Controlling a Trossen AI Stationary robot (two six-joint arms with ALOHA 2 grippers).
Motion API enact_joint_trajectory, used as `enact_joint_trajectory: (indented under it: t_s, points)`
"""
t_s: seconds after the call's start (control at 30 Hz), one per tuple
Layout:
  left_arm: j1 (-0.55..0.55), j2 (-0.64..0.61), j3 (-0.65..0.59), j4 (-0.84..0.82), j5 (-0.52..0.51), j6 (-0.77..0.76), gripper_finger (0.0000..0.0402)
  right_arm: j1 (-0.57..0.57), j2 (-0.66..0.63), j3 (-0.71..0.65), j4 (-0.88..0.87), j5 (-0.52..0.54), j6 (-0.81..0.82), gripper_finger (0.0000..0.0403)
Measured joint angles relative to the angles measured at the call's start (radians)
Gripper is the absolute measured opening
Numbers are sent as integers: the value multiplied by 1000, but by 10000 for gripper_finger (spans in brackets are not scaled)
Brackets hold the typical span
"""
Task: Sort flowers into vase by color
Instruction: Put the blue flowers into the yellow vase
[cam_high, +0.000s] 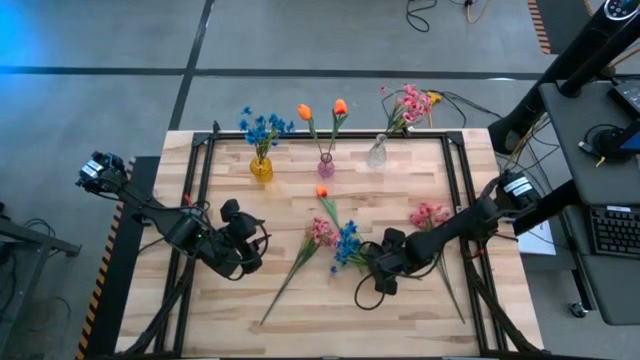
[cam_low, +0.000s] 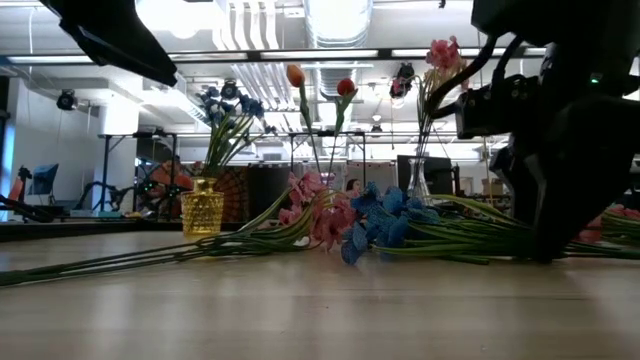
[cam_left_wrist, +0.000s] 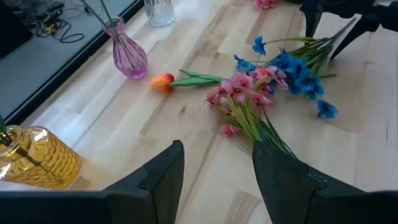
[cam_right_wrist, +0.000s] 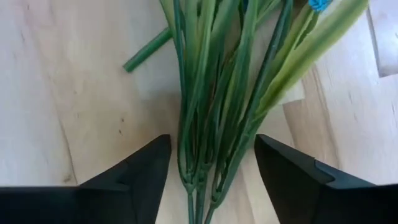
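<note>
Loose flowers lie flat mid-table: a blue flower (cam_high: 347, 243), a pink spray (cam_high: 320, 232) and an orange tulip (cam_high: 322, 191), with a second pink spray (cam_high: 428, 214) to their right. My right gripper (cam_high: 378, 272) points steeply down, low over the blue flower's green stems (cam_right_wrist: 211, 112). It is open, one finger (cam_right_wrist: 146, 171) on each side of the bunch, and I see no touch. My left gripper (cam_high: 248, 243) hangs open and empty (cam_left_wrist: 217, 180) above the table, left of the pile, facing the pink spray (cam_left_wrist: 245, 93) and the blue flower (cam_left_wrist: 298, 68).
Three vases stand in a row along the far edge: a yellow vase (cam_high: 261, 168) with blue flowers, a pink vase (cam_high: 326, 165) with two orange tulips, and a clear vase (cam_high: 377, 152) with pink flowers. The pink spray's long stem (cam_high: 285, 290) runs toward the near edge. Bare wood lies near-left.
</note>
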Motion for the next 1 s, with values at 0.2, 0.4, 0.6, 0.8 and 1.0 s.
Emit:
enact_joint_trajectory:
  t_s: [0.2,0.4,0.6,0.8,1.0]
  points:
    - [0,0,0,2,-27,5,173,0,3,11,-1,-3,22,169]
    - [0,0,0,3,-50,5,173,-2,-10,10,-9,22,55,102]
    - [0,0,0,6,-50,5,173,-1,-35,10,-18,28,55,45]
    - [0,0,0,20,-54,4,173,-1,-101,21,-112,29,60,19]
    - [-5,10,-2,56,-77,4,173,-1,-211,38,-201,36,59,15]
